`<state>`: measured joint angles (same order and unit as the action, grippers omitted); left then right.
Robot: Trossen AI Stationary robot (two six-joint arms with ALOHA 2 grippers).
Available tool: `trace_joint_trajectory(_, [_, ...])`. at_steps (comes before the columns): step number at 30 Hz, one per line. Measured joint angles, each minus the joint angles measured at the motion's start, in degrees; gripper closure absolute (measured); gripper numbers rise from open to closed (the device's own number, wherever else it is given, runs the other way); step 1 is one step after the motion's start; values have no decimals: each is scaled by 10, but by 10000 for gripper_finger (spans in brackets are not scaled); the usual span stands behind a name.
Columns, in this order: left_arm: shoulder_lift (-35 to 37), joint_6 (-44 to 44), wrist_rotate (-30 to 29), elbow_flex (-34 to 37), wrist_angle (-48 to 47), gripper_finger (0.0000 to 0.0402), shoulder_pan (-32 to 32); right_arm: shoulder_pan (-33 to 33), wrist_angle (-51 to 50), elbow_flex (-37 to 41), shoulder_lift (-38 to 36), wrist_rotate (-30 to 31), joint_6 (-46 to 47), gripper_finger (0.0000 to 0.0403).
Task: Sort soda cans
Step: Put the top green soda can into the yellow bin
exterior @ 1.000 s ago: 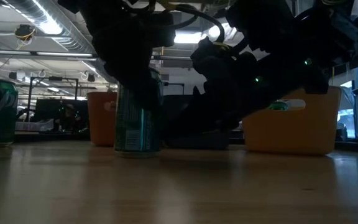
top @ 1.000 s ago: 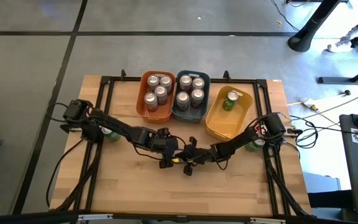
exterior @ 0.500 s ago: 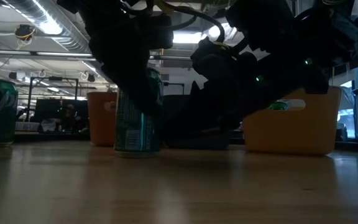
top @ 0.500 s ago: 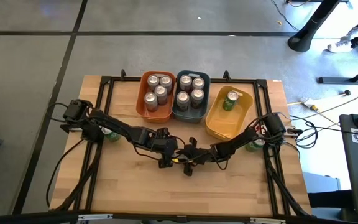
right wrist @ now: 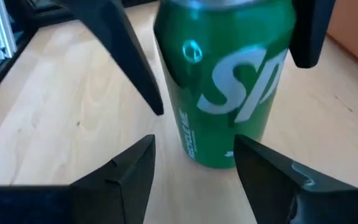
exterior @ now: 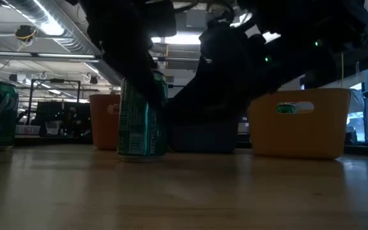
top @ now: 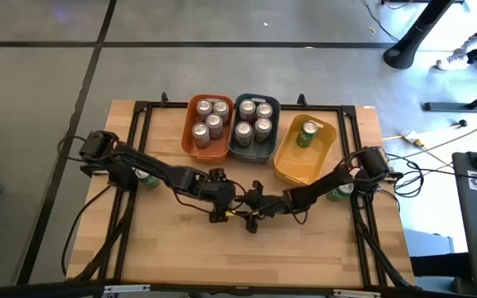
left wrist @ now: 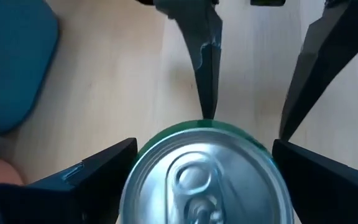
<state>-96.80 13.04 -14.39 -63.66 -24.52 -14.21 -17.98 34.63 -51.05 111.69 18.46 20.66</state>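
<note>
Both arms reach in low and meet at the middle of the high view, just below the bins. The left gripper [top: 224, 209] has its fingers spread wide on either side of a green Sprite can [exterior: 141, 118] standing upright on the wooden table [top: 180, 257]. Can't tell if the pads actually touch it. The right gripper [top: 259, 209] faces the same can from the other side, fingers apart with gaps showing around the can in its wrist view.

Can count: four silver tops in the orange bin [top: 190, 147], four in the grey-blue bin [top: 276, 105], and one green can [top: 306, 133] in the yellow bin [top: 286, 170]. Another green can [top: 146, 177] sits by the left arm's base at mid left, and one more [top: 340, 191] by the right arm's base at mid right.

The lower half of the table is bare wood, so there's lots of room there. A black frame [top: 139, 124] runs along the edges.
</note>
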Motion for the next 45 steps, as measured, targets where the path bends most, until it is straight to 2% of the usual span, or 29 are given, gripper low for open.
trace_joint_trajectory(6, [37, -7, 0, 0, -49, 40, 0, 0, -9, 0, -18, 0, -1, 184])
trace_joint_trajectory(13, [117, 14, -1, 0, -133, 40, -7, 5, -37, 0, -79, -1, -18, 184])
trace_joint_trajectory(18, [174, 6, -4, 3, -135, 40, -8, 9, -46, 0, -110, 3, -21, 184])
trace_joint_trajectory(24, [233, -20, -5, 3, -142, 40, -8, 9, 1, 0, -112, 4, -23, 184])
trace_joint_trajectory(27, [260, -29, -4, 3, -148, 40, -8, 9, -2, 0, -112, 36, -24, 184])
trace_joint_trajectory(32, [301, -15, -4, 3, -180, 40, -8, 14, 3, 0, -112, 94, 40, 182])
trace_joint_trajectory(36, [321, -10, -5, 3, -199, 40, -20, 40, -65, -49, -106, 97, 102, 157])
trace_joint_trajectory(38, [328, -10, -4, 3, -208, 40, -26, 43, -95, -87, -95, 106, 71, 144])
trace_joint_trajectory(41, [334, -19, -6, 4, -221, 40, -32, 41, -126, -132, -82, 89, 2, 130])
trace_joint_trajectory(45, [338, -40, -18, 4, -234, 40, -37, 41, -156, -164, -72, 94, 3, 125])
